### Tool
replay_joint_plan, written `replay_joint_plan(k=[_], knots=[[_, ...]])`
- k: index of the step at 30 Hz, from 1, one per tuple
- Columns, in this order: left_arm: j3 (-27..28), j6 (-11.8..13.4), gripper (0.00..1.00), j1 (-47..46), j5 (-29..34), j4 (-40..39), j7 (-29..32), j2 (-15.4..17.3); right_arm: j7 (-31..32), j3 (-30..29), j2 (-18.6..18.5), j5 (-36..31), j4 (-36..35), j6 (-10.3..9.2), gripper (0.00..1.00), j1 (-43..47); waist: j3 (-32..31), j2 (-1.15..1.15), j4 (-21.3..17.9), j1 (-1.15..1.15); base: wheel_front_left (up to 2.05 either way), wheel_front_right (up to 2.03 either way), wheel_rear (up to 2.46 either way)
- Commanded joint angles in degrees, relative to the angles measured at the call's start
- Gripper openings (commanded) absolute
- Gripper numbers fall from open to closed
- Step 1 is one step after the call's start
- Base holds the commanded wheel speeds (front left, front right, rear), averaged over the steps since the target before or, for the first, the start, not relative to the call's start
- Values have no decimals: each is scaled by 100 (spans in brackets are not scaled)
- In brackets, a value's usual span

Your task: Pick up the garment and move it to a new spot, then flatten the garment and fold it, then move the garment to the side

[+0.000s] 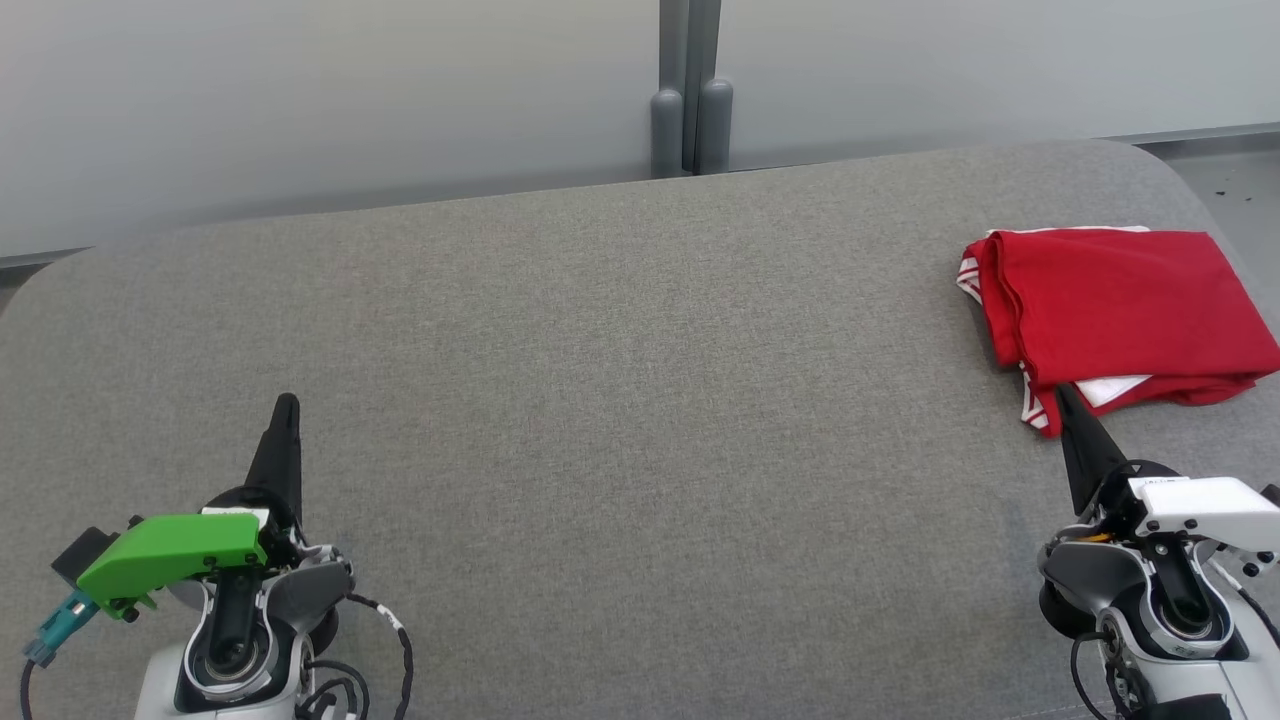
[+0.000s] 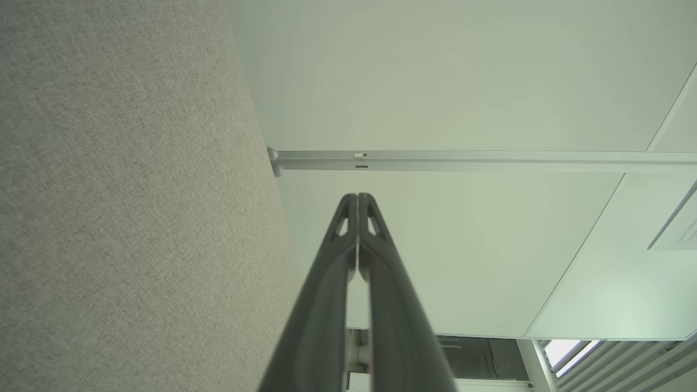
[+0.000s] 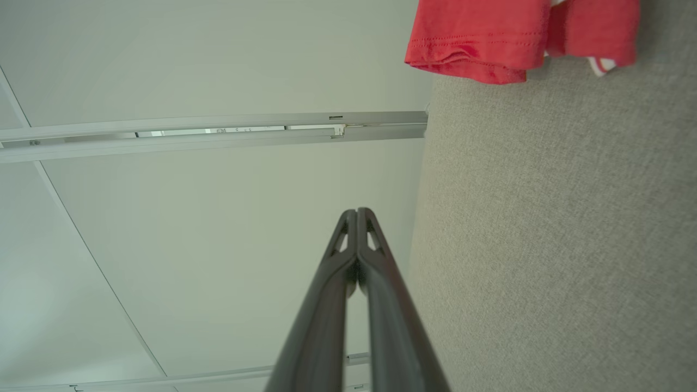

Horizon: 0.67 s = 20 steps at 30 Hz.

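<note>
Obs: folded red garment (image 1: 1120, 300) lies at 2 o'clock near the grey tabletop (image 1: 620, 400) edge, apparently already set aside; left hand (image 1: 286, 404) at 7 o'clock and right hand (image 1: 1062, 392) at 4 o'clock both clenched, empty.

the counter (image 1: 600, 350) is grey woven cloth, matt and rough. the garment (image 1: 1120, 300) at 3 o'clock is soft matt red cloth. left fingers (image 2: 321, 316) and right fingers (image 3: 321, 316) are smooth matt dark plastic.
</note>
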Motion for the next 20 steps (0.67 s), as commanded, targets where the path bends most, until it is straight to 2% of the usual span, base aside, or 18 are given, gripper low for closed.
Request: replay_joint_plan(k=[1, 20], knots=[[21, -17, 0, -68, -1, 3, 12, 1, -19, 7, -41, 35, -9, 4, 0, 14, 0, 0, 0, 0, 0, 0, 0], [22, -16, 0, -68, 0, 3, 12, 0, -58, 68, -81, 89, -19, 4, 0, 23, 0, 0, 0, 0, 0, 0, 0]])
